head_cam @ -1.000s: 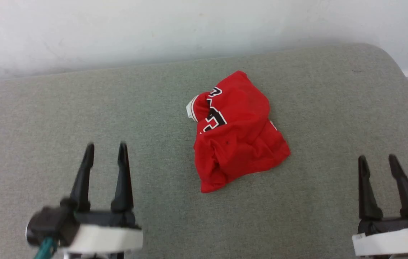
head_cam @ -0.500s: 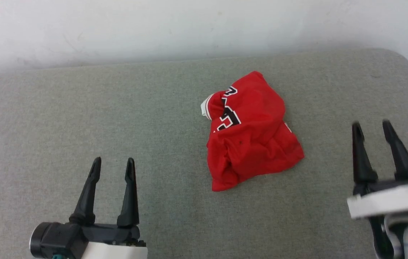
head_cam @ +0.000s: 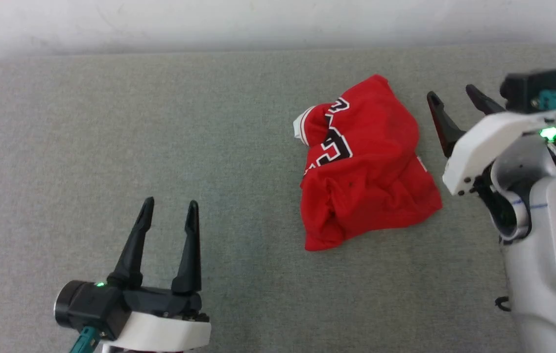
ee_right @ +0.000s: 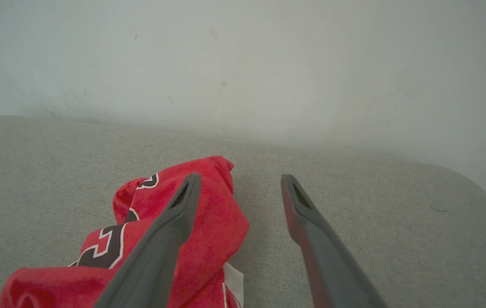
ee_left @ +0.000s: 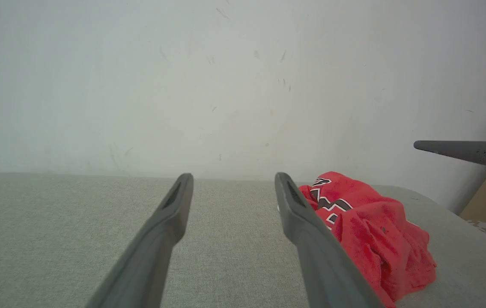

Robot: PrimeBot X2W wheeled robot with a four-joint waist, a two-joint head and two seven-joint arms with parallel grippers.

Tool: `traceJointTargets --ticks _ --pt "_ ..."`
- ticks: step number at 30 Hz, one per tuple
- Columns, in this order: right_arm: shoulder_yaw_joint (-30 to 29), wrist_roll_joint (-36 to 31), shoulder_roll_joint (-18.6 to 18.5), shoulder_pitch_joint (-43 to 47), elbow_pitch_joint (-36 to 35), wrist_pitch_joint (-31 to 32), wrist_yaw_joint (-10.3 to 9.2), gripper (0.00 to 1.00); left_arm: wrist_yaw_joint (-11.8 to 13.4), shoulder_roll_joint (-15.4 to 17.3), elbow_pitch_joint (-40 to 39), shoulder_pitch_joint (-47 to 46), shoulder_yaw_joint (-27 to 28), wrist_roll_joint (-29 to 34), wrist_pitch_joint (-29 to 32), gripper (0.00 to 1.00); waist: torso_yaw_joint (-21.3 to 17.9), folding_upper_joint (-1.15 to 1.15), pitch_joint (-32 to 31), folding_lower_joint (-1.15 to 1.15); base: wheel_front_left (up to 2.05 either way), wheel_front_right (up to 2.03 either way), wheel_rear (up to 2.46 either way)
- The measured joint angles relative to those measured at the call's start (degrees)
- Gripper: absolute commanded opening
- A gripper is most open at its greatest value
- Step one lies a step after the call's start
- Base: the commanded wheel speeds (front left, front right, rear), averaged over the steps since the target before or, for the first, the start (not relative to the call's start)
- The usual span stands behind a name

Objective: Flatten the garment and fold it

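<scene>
The garment is lying crumpled just beside the spread right pincer, ahead-right of the spread left pincer; flattening seems to be starting, needing an edge pinched.

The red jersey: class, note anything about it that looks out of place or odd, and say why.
The jersey lies crumpled in a heap on the grey surface, its black print creased over itself and a white sleeve edge poking out. No tear shows.
</scene>
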Motion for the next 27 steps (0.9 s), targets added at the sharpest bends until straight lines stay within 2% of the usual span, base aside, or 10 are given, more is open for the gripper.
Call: traceJointTargets --ticks 7,16,17,18,19,27 --pt "-1.19 -0.33 -1.80 -5.95 11.65 7.70 0.00 1.00 -0.05 -0.07 1.40 -2.94 -2.24 -1.41 0.00 1.00 2.98 0.00 2.87 0.00 0.00 0.00 0.00" --pt "3.04 0.92 -3.01 -9.50 21.29 10.60 0.00 1.00 -0.05 -0.15 2.92 -4.55 -3.79 -1.56 0.00 1.00 7.14 0.00 5.64 0.00 0.00 0.00 0.00" --pt "3.12 0.96 -3.08 -9.68 22.12 10.58 0.00 0.64 -0.05 -0.15 3.07 -4.55 -3.94 -1.57 0.00 1.00 7.47 0.00 5.87 0.00 0.00 0.00 0.00" --pt "3.10 0.88 -3.27 -9.84 22.77 10.40 0.00 0.20 -0.05 -0.15 3.23 -4.58 -4.14 -1.58 0.00 1.00 7.77 0.00 6.07 -0.01 0.00 0.00 0.00" --pt "3.07 0.65 -3.49 -9.98 23.48 10.04 0.00 0.00 -0.05 -0.14 3.42 -4.61 -4.36 -1.67 0.00 1.00 8.05 0.00 6.22 -0.01 0.00 0.00 0.00" --pt "-0.53 -1.02 -3.44 -11.68 25.77 4.47 0.01 0.00 0.04 -0.16 5.09 -4.87 -4.75 -2.00 0.00 1.00 8.56 0.00 4.78 0.00 0.00 0.00 0.00"
